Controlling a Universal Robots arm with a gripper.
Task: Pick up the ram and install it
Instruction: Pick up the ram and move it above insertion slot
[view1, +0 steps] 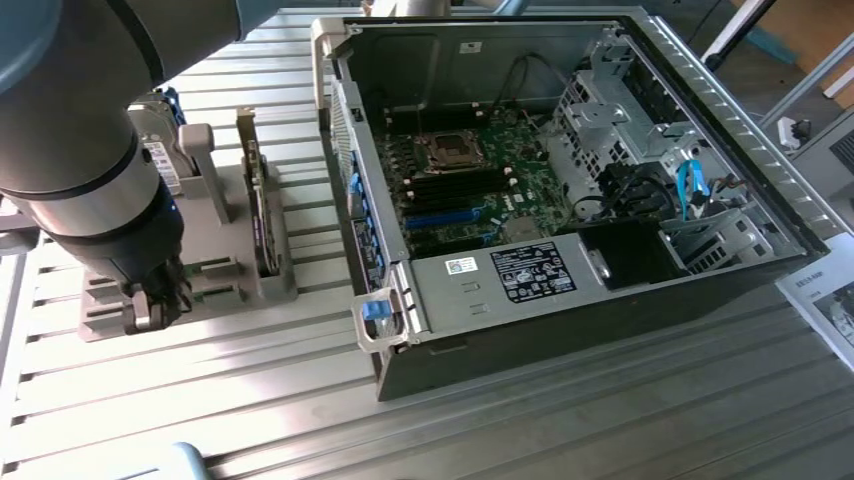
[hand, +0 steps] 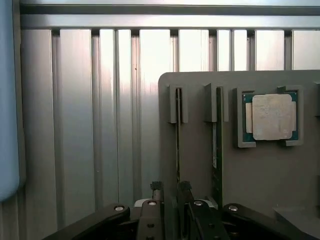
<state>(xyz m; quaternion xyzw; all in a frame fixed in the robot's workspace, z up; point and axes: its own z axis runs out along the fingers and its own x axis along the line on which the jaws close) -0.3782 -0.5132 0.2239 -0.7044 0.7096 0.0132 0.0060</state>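
The ram (hand: 178, 145) stands on edge in a slot of the grey holder plate (hand: 200, 80), seen as a thin dark green strip. My gripper (hand: 170, 192) is low over it, with one finger (hand: 156, 191) on one side of the strip and the other finger (hand: 184, 191) right against it. A narrow gap shows between the first finger and the strip, so the gripper is open around the ram. A second ram stick (hand: 218, 145) stands in the neighbouring slot. In the exterior view my gripper (view1: 150, 300) reaches down onto the grey holder (view1: 100, 315) at that view's left.
A square processor (hand: 272, 117) lies in a recess of the holder. An upright expansion card (view1: 254, 190) stands in a rack beside the arm. The open computer case (view1: 561, 310) with its motherboard (view1: 461, 185) lies at the exterior view's right, on a ribbed metal table (view1: 240, 400).
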